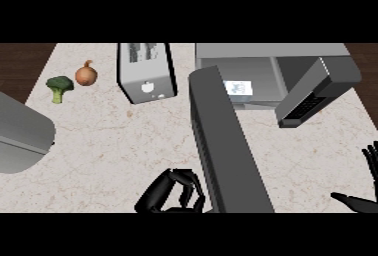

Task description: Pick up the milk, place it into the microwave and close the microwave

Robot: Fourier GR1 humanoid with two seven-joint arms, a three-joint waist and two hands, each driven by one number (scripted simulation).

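The left hand [171, 192] sits lowest in the view, near the bottom edge, its black fingers curled in and holding nothing, just left of the open microwave door [221, 145]. That door is a long grey slab running from the microwave [269, 52] down toward the bottom edge, and the hand lies close beside its lower end; whether they touch cannot be told. The right hand [365, 197] shows at the lower right edge, fingers spread and straight, thumb out, grasping nothing and well apart from the door. The milk [238, 89] stands inside the microwave's open cavity, a small white carton with a printed face, just right of the door's upper end. A dark grey panel [314, 92] slants beside the cavity on the right. On the pale speckled tabletop [111, 145], a toaster [146, 72] stands left of the microwave, with an onion [86, 75] and a piece of broccoli [59, 87] further left. A grey rounded object [22, 137] juts in at the left edge.
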